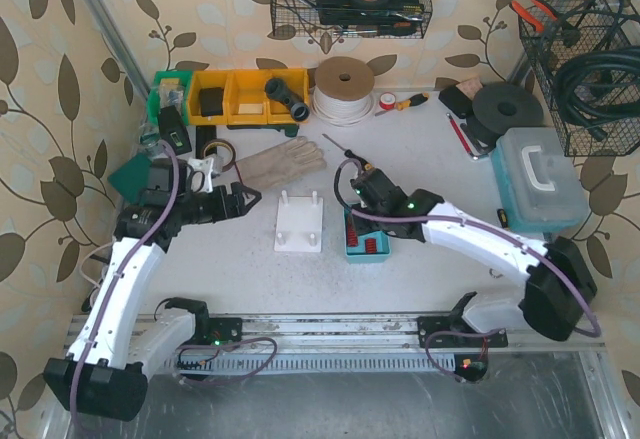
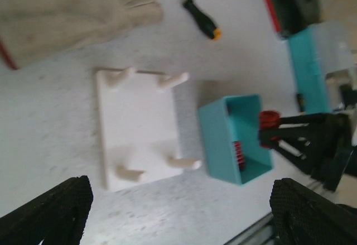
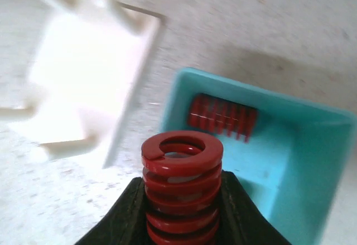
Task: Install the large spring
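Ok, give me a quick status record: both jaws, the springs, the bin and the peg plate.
right jaws: shut on large red spring
spring position: at the rim of the teal bin, not yet at the plate
also in bin: two more red springs, one lying on its side
peg plate: white, four pegs, all bare, beside the bin
left jaws: open, empty, hovering near the plate
install: not done

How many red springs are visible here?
3. One spring is held in the right gripper by the blue bin; two other springs lie inside that bin. More may be hidden there.
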Controlling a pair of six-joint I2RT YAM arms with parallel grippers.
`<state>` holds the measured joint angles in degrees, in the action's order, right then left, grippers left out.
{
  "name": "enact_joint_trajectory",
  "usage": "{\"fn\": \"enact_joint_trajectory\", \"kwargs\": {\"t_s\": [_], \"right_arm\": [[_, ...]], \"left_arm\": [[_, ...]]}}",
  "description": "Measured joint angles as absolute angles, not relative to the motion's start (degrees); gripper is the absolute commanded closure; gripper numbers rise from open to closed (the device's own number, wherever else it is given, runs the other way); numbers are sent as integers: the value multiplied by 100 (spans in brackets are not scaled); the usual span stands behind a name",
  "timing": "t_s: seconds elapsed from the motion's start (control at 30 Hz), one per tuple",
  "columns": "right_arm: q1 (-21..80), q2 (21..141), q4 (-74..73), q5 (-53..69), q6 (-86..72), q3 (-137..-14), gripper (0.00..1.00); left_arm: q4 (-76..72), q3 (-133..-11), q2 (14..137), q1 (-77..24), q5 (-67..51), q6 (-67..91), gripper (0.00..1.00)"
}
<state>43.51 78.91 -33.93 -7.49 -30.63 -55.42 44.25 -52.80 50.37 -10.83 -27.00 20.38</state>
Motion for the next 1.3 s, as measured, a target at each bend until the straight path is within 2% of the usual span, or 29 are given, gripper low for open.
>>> {"fn": "enact_joint_trajectory", "kwargs": {"t_s": [0.27,0.43,0.67,0.8,1.0,1.3], "right_arm": [[4748,6890,-1100,-84,-2093,-4755,100],[4950,6820,368,86,-1452,-4082,100],[5111,6479,1212,357,-987,-3601,100],[5116,6313,1503,451,-871,-3531,100],[5190,6318,1638,569,-738,-3476,100],[5293,6372,1719,587,-604,-3476,100]], "left_arm": [[2888,-5151,5476,-1743,-3627,3494,10],[2386,-5151,5859,-2515,-3610,4077,10],[1887,-5162,6233,-3573,-3312,4582,13],[2316,-5494,6775,-3830,-3105,4491,15],[3516,-6694,7365,-3938,-2550,4010,16],[4727,-7601,7784,-4014,-2233,3417,29]]}}
